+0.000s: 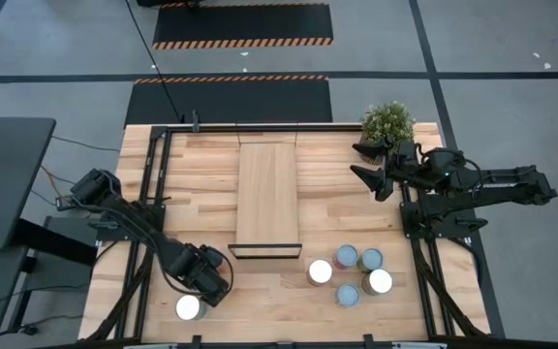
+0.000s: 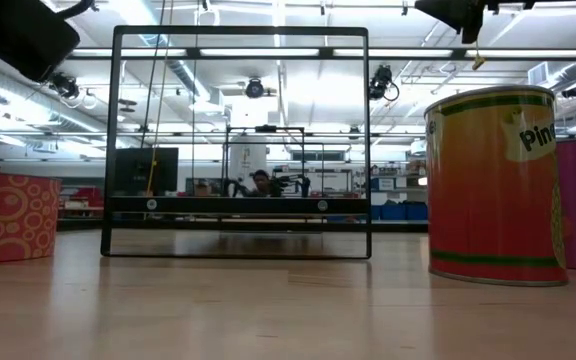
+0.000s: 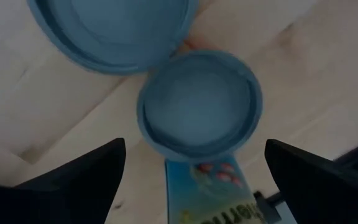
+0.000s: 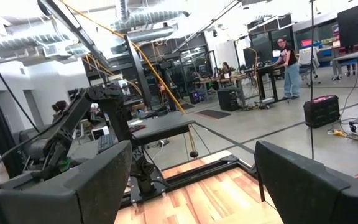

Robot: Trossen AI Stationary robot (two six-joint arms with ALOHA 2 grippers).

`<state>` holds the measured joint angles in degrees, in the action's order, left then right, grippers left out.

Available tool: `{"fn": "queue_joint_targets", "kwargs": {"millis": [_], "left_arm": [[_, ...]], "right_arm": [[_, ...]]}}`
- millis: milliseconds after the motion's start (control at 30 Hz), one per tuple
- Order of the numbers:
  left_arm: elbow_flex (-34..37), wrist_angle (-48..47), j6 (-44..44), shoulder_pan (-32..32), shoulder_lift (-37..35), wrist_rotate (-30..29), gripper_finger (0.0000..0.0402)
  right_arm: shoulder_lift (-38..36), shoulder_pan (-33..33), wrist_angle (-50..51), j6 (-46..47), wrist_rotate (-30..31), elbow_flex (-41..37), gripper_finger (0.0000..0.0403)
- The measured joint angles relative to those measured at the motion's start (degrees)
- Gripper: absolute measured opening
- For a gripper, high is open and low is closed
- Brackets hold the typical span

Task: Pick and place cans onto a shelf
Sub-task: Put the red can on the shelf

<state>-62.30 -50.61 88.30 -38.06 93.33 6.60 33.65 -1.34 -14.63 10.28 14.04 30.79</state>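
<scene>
hovering from the high view, the left gripper (image 1: 204,276) hangs wide open and empty above a can (image 1: 189,307) at the near left; five cans (image 1: 354,272) cluster near right, before the shelf (image 1: 267,199). the left wrist view shows blue lids (image 3: 197,106) between spread fingers (image 3: 73,177). the right gripper (image 1: 368,161) waits open and empty by the plant (image 1: 387,120).

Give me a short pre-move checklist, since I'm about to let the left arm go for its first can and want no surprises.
1. Left end effector open: ok.
2. A can sits between its fingers in the left wrist view: ok.
3. Fingers low enough to close on that can: cannot tell.
4. Shelf top free for placing: ok, no cans on it.
5. Right end effector out of the way: ok, open beside the plant.
6. Other cans upright: ok.
</scene>
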Motion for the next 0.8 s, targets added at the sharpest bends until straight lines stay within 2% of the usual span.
{"fn": "queue_joint_targets", "kwargs": {"millis": [333,467,800], "left_arm": [[0.02,1.50,0.17,-0.04,2.54,-2.40,0.0389],[0.07,1.45,2.90,-0.07,3.20,-4.52,0.0389],[0.02,1.85,4.50,-0.07,3.52,-5.39,0.0388]], "right_arm": [[0.11,0.00,-0.81,-1.27,1.33,0.00,0.0348],[0.11,0.00,-1.09,-1.29,1.33,-0.02,0.0348],[0.11,0.00,-1.17,-1.49,1.33,-0.02,0.0348]]}}
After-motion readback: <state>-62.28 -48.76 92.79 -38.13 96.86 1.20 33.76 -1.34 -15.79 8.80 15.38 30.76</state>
